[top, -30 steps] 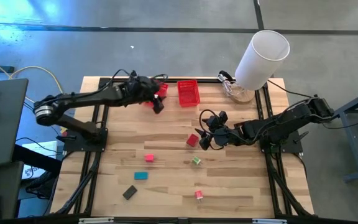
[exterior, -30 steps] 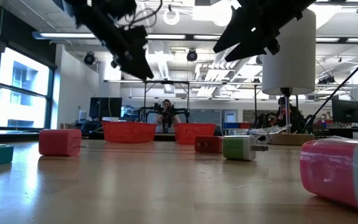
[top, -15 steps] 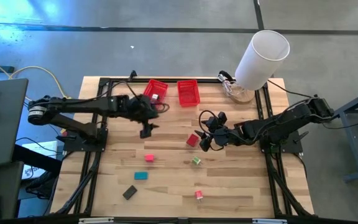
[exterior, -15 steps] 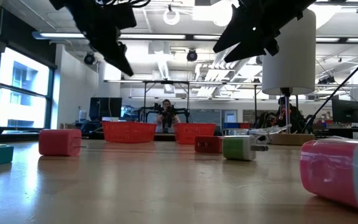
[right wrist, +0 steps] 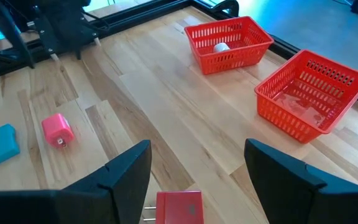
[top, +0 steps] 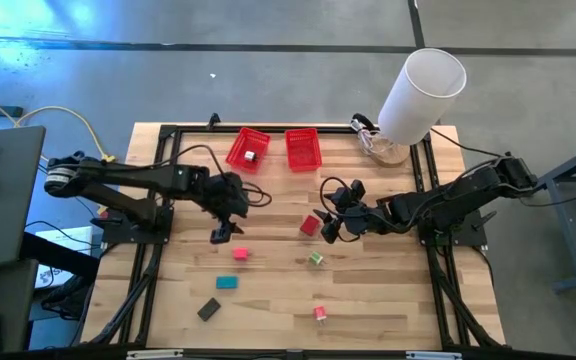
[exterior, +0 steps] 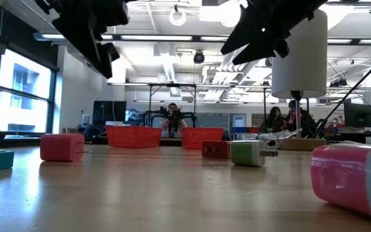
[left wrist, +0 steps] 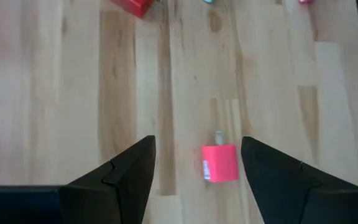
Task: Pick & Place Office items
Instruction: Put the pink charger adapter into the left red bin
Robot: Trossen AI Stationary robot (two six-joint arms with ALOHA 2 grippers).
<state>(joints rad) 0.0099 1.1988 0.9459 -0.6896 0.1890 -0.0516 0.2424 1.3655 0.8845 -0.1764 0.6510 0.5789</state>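
Two open-jawed grippers hover: the left gripper [top: 222, 232] should probably drop straight over the pink block [left wrist: 219, 163], the right gripper [right wrist: 194, 186] over the red block [right wrist: 178, 206].

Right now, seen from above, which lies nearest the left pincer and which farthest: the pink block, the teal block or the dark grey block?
From the left pincer:
1. Pink block, just below it in the picture.
2. Teal block, lower, mid-table.
3. Dark grey block, lowest, near the table's bottom edge.

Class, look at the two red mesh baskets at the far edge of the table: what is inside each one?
The left basket holds one small silvery piece. The right basket looks empty, though its near wall hides part of the floor in the right wrist view.
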